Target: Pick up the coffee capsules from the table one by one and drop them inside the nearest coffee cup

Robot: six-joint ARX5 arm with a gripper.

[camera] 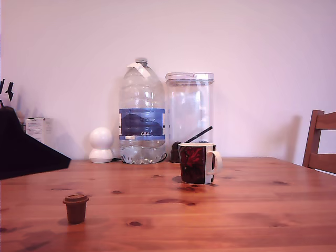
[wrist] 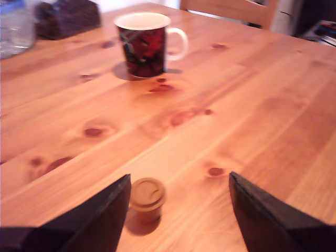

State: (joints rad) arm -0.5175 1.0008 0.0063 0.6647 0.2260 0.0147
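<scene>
- The capsule (wrist: 147, 195) stands upright on the table (wrist: 252, 115), just beside one finger of the wide-open gripper (wrist: 178, 210), off-centre in the gap.
- The mug (wrist: 144, 43) waits well beyond, mouth up, ready to receive it.

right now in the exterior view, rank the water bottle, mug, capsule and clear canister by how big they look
1. water bottle
2. clear canister, a little shorter
3. mug
4. capsule, smallest even though it sits nearest the camera
</scene>
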